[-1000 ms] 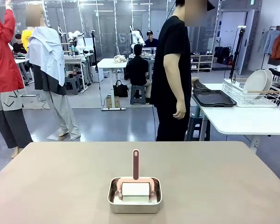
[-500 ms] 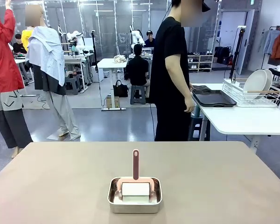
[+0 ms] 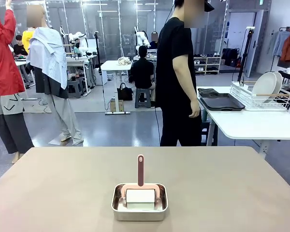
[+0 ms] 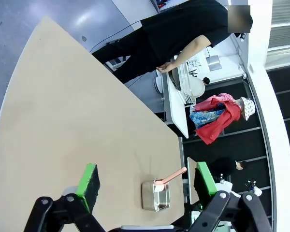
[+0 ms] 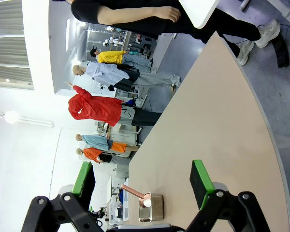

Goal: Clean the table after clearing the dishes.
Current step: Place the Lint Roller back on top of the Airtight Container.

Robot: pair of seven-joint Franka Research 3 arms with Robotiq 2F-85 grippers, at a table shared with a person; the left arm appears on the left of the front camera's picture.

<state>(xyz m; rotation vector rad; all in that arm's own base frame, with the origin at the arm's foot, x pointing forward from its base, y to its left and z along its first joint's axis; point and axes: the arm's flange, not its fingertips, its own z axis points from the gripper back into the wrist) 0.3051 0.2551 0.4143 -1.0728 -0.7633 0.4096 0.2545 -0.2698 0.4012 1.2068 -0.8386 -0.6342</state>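
Both fingers above table, spread

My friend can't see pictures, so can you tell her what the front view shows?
A small shiny steel rectangular pan holding a pink-handled white roller sits near the front of a wide beige-brown table. Beyond the table's far edge, a person in black clothes stands beside a white side table with dark trays and a rack of white plates.

Bright, even light comes from overhead — shadows on the tabletop are faint. The front view is sharp. Both wrist views curve strongly at the edges, with glare on white walls.
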